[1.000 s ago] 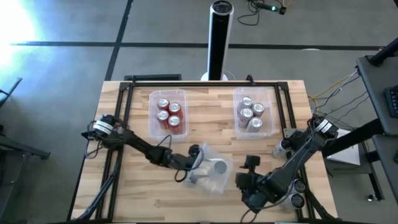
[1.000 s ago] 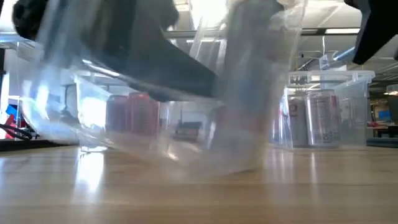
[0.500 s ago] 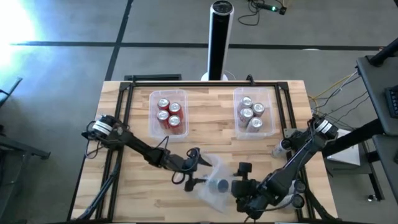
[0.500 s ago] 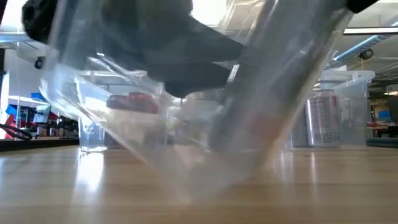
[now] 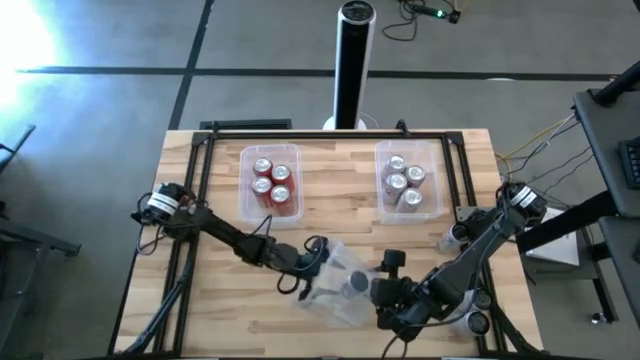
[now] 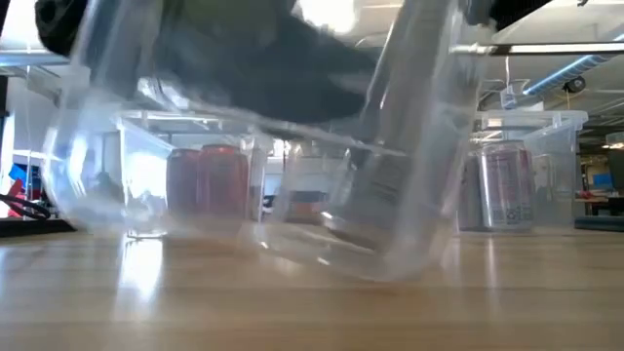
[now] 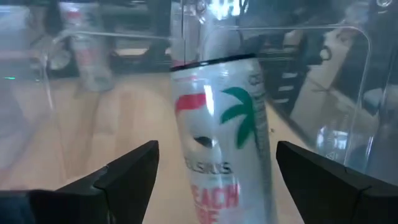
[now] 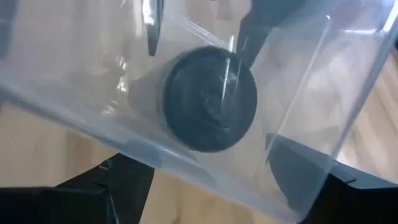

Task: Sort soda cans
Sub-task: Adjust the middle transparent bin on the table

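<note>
Left gripper [image 7: 214, 180], fingers spread wide, reaches into a tilted clear tub [image 5: 335, 290] around a can [image 7: 224, 137]; right gripper [image 5: 385, 292] steadies the tub, grip unclear; centre fingers before closing

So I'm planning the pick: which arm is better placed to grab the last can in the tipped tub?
Probably the left. Its tool is open and reaches into the tilted clear tub, with the can straight ahead between its fingers. The right tool is by the tub's outside.
</note>
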Available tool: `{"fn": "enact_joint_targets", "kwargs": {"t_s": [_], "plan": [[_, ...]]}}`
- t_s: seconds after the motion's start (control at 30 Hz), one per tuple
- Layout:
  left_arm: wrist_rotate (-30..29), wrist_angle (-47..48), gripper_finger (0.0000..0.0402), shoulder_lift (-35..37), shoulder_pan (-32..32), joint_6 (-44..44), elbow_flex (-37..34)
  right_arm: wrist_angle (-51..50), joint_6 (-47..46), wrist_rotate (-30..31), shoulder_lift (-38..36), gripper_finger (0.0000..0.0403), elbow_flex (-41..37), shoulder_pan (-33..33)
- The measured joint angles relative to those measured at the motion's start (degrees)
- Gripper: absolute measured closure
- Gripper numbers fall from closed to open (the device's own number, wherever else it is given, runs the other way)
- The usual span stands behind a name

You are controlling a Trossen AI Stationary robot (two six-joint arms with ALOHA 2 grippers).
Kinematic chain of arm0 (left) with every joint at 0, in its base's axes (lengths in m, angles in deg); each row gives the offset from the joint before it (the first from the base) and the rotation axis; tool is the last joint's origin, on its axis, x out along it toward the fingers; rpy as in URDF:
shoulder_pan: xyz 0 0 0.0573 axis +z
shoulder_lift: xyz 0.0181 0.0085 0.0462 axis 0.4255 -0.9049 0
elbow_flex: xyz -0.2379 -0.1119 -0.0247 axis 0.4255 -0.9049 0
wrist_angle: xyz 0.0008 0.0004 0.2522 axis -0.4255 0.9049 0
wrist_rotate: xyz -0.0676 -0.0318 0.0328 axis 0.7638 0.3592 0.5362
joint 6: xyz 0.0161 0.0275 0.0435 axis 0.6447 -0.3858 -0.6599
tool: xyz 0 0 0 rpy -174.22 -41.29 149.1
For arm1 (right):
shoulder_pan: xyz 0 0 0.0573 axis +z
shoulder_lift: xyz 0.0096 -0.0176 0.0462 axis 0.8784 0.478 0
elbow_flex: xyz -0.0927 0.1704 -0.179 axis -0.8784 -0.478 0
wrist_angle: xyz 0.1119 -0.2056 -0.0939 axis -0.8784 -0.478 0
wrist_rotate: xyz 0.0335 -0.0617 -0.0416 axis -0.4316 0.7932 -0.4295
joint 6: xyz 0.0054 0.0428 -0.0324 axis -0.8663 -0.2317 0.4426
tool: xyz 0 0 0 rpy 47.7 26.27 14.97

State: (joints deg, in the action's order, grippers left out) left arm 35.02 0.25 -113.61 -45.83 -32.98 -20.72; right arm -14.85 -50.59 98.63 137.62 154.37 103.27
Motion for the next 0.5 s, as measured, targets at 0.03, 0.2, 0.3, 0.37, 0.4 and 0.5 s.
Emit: {"fn": "enact_joint_targets", "kwargs": {"t_s": [0.03,0.2,0.3,0.37,0.4,0.5], "plan": [[-0.93,0.07,0.0091,0.34,0.05,-0.13,-0.55,-0.39,0.02,0.08,0.0,0.0108,0.0,-0.1],[-8.79,0.44,0.0091,-0.16,0.05,-0.03,-3.26,-0.84,-0.15,0.55,-0.15,0.0108,-0.27,-0.19],[-11.9,-1.46,0.0091,-0.61,-0.42,1.02,-4.71,-1.03,0.76,-0.41,-0.15,0.0101,-0.31,-0.17],[-12.25,-2.29,0.0091,-0.68,-0.71,1.44,-5.67,-1.83,1.82,-1.62,-0.3,0.0098,-0.32,-0.13],[-12.41,-2.12,0.0091,-0.38,-0.8,1.17,-6.27,-2.35,2.04,-1.92,-0.34,0.0097,-0.33,-0.09],[-14.18,0.68,0.0091,1.91,-0.83,-1.06,-7.7,-2.42,3.56,-3.61,-0.46,0.0098,-0.33,-0.06]]}}
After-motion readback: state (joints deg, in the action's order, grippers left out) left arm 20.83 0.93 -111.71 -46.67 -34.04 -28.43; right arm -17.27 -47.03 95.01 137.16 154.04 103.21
